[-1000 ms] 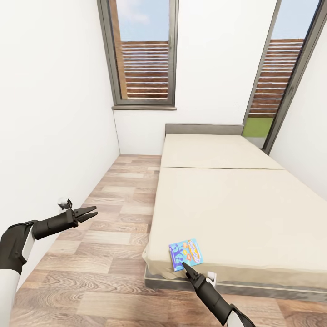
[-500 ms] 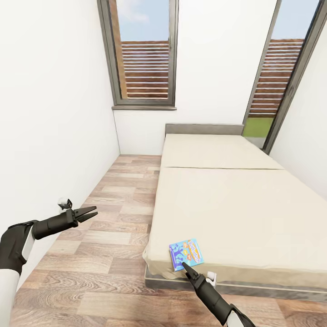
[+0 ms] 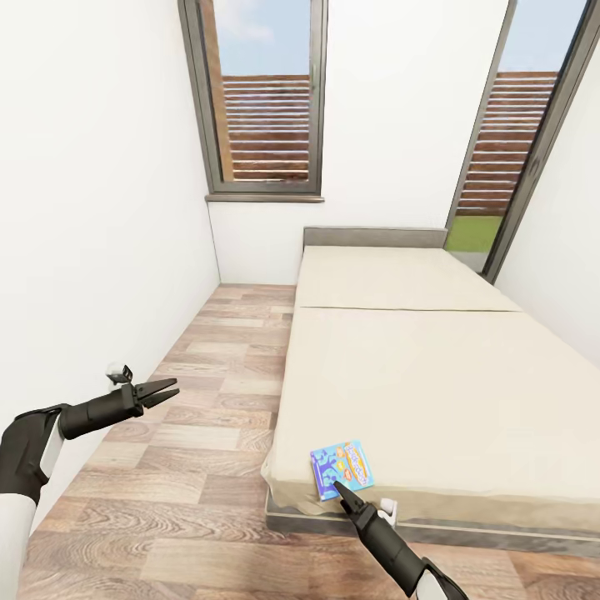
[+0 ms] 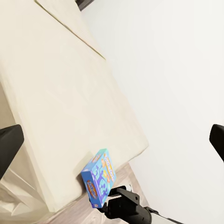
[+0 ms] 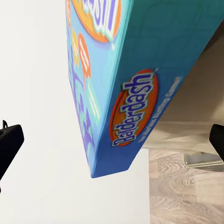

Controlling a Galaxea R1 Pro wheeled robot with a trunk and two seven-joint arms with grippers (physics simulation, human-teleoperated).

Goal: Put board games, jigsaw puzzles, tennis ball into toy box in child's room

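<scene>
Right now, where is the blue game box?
In the head view, the blue board game lies flat near the front left corner of the bed, right at the mattress edge, with the right gripper just in front of it.

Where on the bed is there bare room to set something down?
Nearly all the bed is bare, from the grey headboard down to the foot. The near-left corner is taken: the blue board game lies there, with the right gripper at its edge.
</scene>
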